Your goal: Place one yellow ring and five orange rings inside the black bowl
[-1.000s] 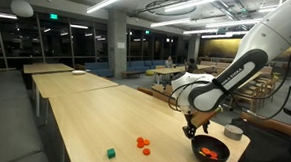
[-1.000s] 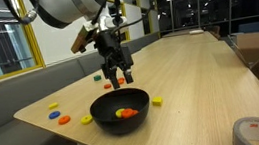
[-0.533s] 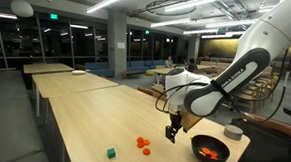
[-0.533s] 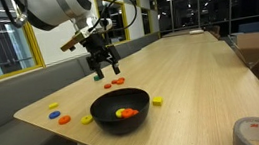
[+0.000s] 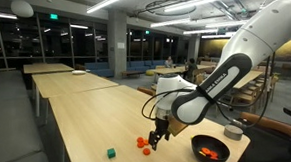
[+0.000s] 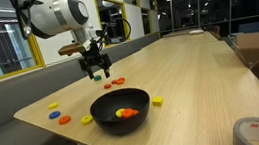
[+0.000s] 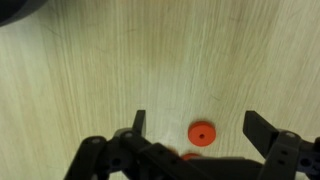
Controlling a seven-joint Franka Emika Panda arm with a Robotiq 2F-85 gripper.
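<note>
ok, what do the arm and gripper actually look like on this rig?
Arm: bulky rounded white shells with a black section between segments. Gripper: all black, with two blocky fingers on linked bars, clearest in the wrist view. Black cables can be made out along the arm.

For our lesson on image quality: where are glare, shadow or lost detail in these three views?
Wrist view: soft even light, the open gripper a dark near-silhouette, an orange ring showing between its fingers. In an exterior view: ceiling strip lights blow out white. In an exterior view: the black bowl is murky, detail lost.
</note>
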